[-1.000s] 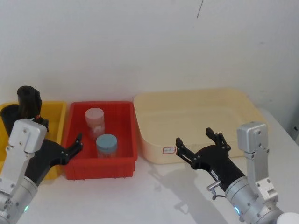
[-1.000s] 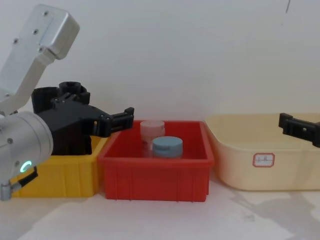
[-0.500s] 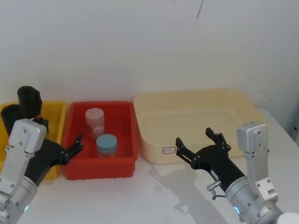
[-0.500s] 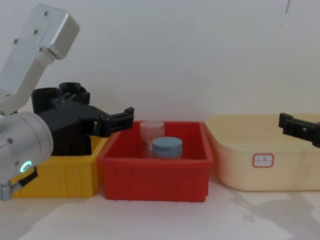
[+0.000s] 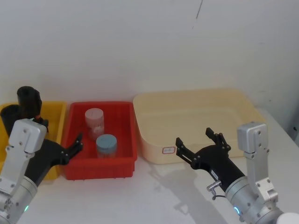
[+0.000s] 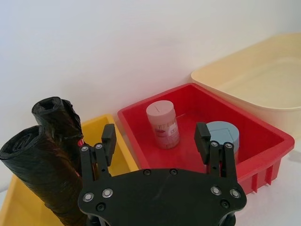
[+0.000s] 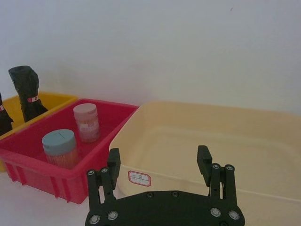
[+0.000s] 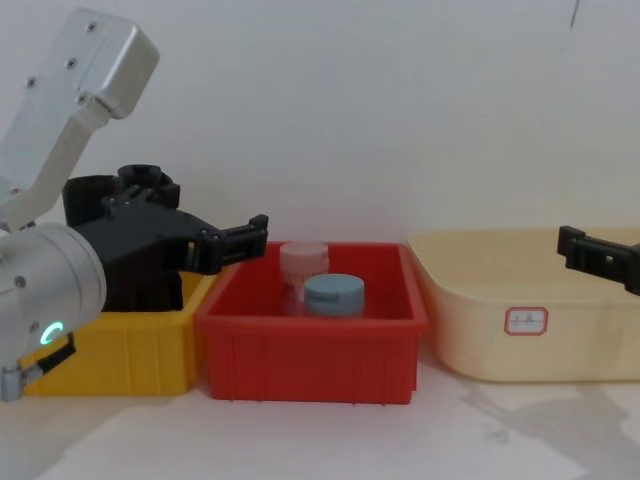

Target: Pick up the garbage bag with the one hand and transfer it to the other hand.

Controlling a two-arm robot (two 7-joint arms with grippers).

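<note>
1. At far left, in the yellow bin (image 5: 53, 109), the garbage bag (image 5: 29, 99) stands upright right beside a look-alike roll (image 5: 8, 115). They sit so close that I could grab the wrong one or pinch both.
2. Left gripper (image 6: 155, 137) is spread wide and empty. It hovers by the front left corner of the red bin (image 5: 100, 171), aimed at the pink-lidded jar (image 6: 162, 125), not the bag. Swinging across could clip the wall between the bins or shove the bag over.
3. Bag is tall and free-standing. If one finger lands first, it likely topples.
4. Rolled plastic looks slick to me. With a weak pinch it slides out on the lift.
5. If I grab it mid-length, the right gripper (image 5: 194, 137) gets little free roll to take. That one sits spread and empty over the front edge of the cream tub (image 5: 187, 93).
6. At handover, if I release before the other side clamps, it drops.
</note>
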